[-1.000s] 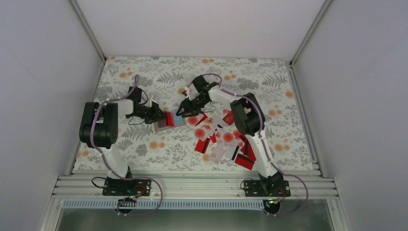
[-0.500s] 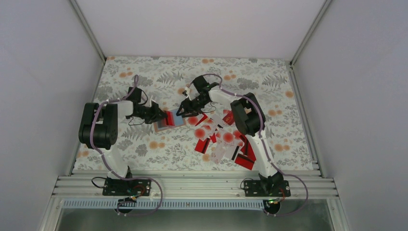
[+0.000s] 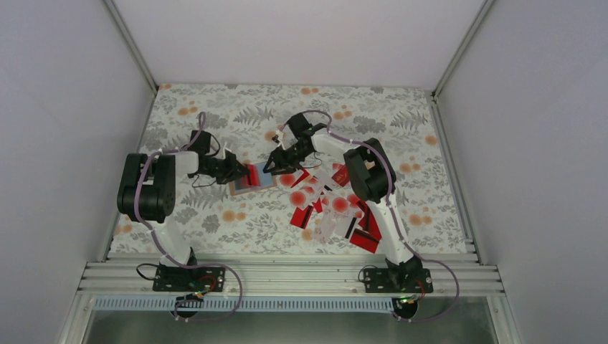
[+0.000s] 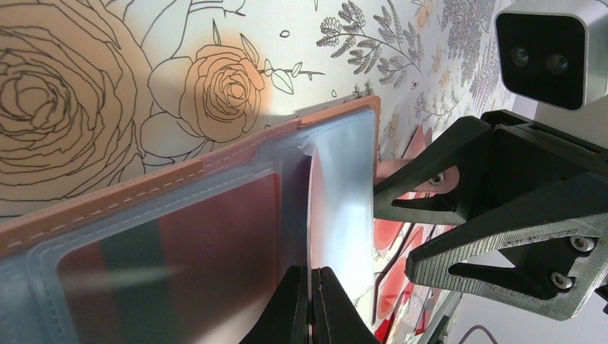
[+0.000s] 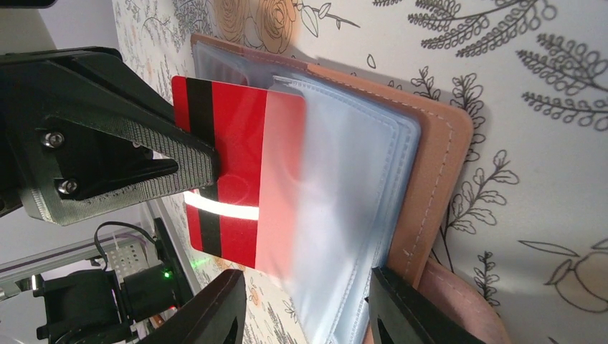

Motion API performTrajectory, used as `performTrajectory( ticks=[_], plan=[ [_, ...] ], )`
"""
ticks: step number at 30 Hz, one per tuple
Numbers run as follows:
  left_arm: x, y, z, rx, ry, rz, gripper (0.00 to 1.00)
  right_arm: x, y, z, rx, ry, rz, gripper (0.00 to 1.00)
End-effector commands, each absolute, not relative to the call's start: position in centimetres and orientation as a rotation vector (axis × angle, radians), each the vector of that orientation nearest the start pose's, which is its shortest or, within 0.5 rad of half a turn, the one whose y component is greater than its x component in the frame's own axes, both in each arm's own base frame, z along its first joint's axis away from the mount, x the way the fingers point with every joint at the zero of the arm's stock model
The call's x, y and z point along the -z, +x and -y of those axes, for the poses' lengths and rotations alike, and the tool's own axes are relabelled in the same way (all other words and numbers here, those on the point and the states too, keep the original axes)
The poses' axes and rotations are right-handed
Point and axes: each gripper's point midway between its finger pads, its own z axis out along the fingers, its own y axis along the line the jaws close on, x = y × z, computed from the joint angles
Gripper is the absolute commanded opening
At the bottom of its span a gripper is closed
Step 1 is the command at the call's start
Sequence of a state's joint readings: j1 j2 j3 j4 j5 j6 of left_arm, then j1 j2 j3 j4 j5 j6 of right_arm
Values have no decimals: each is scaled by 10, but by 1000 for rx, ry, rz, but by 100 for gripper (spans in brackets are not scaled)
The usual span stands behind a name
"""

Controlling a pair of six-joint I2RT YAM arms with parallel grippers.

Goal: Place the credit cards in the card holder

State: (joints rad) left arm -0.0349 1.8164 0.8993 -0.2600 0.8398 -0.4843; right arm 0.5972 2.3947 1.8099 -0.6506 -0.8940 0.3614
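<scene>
Red glossy plastic with a black stripe: one credit card (image 5: 240,122) sits about half inside a clear sleeve (image 5: 344,186) of the card holder (image 5: 437,165). The holder lies open on the floral sheet (image 5: 516,72) between the two arms.

Left gripper (image 4: 310,276): clamped on the striped edge of the credit card, holding it partly inside the sleeve.

Right gripper (image 5: 307,276): jaws parted, straddling the near edge of the sleeve stack. Nothing is seen gripped between them.

Step in hand, as judged: seating the card fully.
- Push squarely on the exposed striped edge, in line with the pocket and low to the sheet.
- The holder should be braced, or the light wallet will likely slide with the push.
- A skewed push risks catching a corner on the sleeve's welded seam.

Materials:
- Card: thin, rigid and slick, showing a bright band of glare.
- Sleeves: soft cloudy film, floppy and layered.
- Cover: tan and leather-like, with pale stitching and rounded corners.

The loose cards (image 3: 333,208), red and white, overlap in a heap near the holder on the right arm's side.
</scene>
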Motion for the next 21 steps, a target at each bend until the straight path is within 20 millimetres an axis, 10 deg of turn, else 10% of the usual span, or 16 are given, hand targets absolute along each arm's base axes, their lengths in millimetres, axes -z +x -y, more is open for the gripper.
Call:
performTrajectory(
  ticks=[1, 21],
  plan=[
    [-39, 351, 141, 1320, -371, -2648, 2, -16, 328, -388, -1391, -540, -2986, 44],
    [-35, 354, 160, 1344, -370, -2636, 2, -11, 322, -385, -1390, -540, -3002, 44]
  ],
)
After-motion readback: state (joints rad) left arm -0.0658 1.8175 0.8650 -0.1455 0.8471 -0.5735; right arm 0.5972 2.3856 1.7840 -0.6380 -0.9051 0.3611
